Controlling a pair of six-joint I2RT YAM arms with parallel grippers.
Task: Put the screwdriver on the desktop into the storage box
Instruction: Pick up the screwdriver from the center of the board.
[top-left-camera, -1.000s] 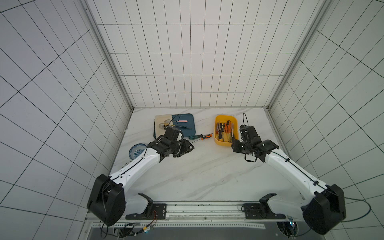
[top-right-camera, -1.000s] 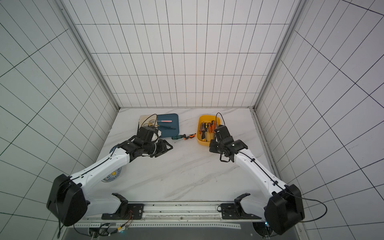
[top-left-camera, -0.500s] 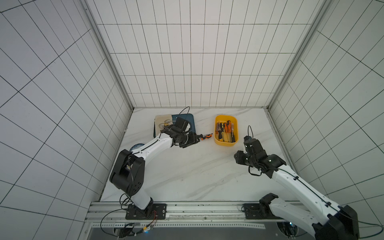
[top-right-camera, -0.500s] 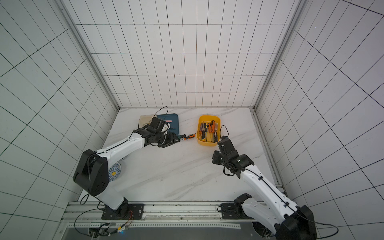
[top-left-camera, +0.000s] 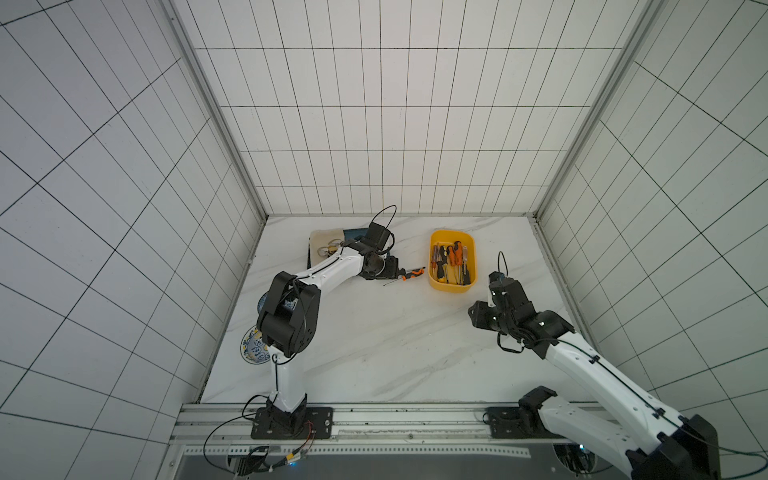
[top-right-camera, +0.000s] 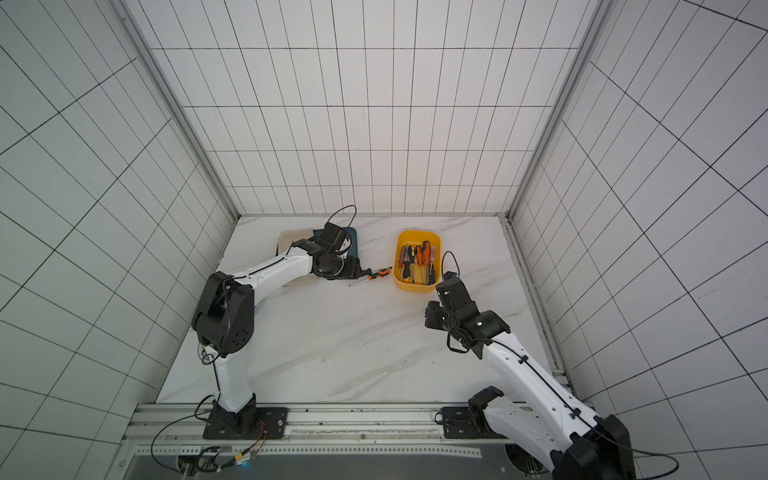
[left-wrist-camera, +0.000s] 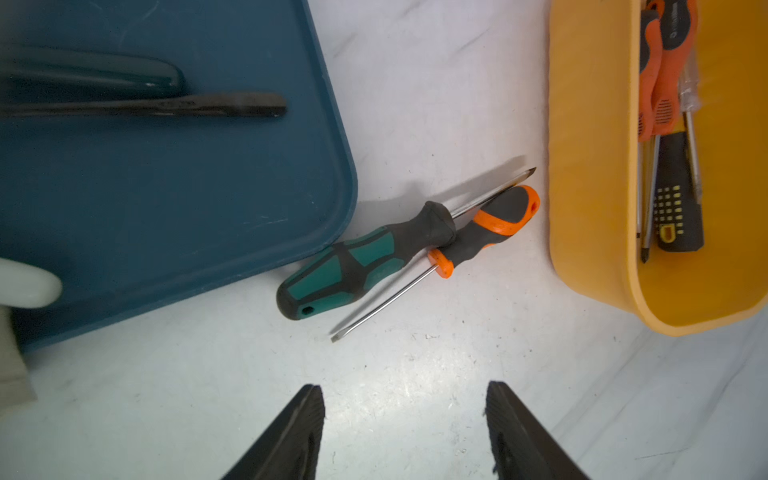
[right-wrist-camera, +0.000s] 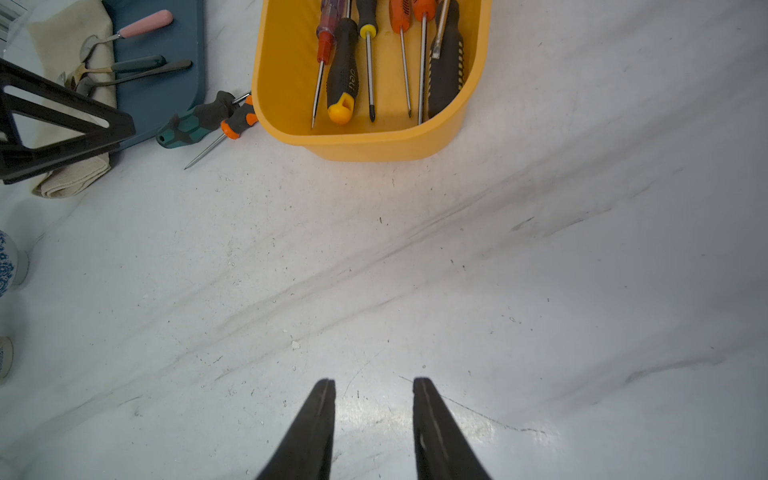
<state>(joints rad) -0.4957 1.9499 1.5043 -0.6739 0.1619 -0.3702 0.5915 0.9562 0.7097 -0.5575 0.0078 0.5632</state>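
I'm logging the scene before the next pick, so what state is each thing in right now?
box: upright, holding several screwdrivers.
tray: flat, holding cutlery.
green screwdriver: lying on the desktop, outside the box.
orange screwdriver: lying on the desktop, touching the green screwdriver, pointing the opposite way.
left gripper: open, empty, near both loose ones.
right gripper: open, empty.

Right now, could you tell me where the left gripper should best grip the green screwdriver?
Probably the thick handle of the green screwdriver, toward its butt, from above, with the left gripper open across it. It lies flat on the desktop; its neck touches the orange screwdriver and its shaft is thin. The tray edge sits close, so room is tight.
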